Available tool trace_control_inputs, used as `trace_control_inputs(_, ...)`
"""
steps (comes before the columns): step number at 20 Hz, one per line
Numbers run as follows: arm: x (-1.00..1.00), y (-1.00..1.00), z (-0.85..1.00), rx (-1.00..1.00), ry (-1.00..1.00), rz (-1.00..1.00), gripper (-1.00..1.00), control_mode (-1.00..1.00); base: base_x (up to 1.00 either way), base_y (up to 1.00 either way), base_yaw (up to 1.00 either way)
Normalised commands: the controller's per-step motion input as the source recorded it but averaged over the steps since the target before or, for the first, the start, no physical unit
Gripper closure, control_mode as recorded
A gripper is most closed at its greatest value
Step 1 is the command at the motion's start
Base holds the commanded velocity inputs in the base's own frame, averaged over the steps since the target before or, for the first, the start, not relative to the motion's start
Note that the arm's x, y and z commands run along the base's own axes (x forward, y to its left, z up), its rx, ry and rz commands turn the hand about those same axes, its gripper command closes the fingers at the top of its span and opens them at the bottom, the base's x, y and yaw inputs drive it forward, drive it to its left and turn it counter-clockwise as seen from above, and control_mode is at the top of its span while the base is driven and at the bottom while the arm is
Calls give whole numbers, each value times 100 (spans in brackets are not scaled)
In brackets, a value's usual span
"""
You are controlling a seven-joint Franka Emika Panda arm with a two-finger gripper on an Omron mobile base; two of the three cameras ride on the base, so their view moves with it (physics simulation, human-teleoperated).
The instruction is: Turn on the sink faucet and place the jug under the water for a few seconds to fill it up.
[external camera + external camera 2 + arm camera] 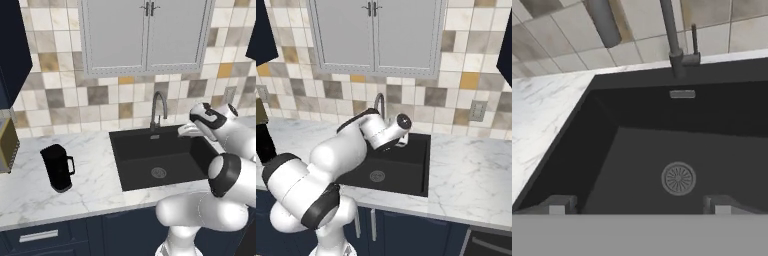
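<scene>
The grey gooseneck sink faucet (159,107) stands behind the black sink (145,172); no water shows at its spout. In the hand view the faucet's stem (671,35) rises at the top, with its small lever beside it, and the round drain (678,178) lies below. My gripper (639,205) hangs open and empty above the basin, its fingertips (559,205) spread wide. From the left base view the gripper (182,131) is over the sink's right rear part, right of the faucet. The black jug (57,167) stands upright on the marble counter left of the sink, far from the gripper.
A toaster (6,145) sits at the counter's far left edge. Grey wall cabinets (145,35) hang above the faucet. A wall outlet (477,111) is on the tiles to the right. White marble counter (471,170) stretches right of the sink.
</scene>
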Motion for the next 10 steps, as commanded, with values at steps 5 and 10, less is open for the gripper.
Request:
trace_control_inputs(5, 42, -28, -4, 9, -24, 17, -100, -100, 0, 0, 0)
trace_control_inputs(10, 30, -5, -1, 3, -31, 24, -100, -100, 0, 0, 0)
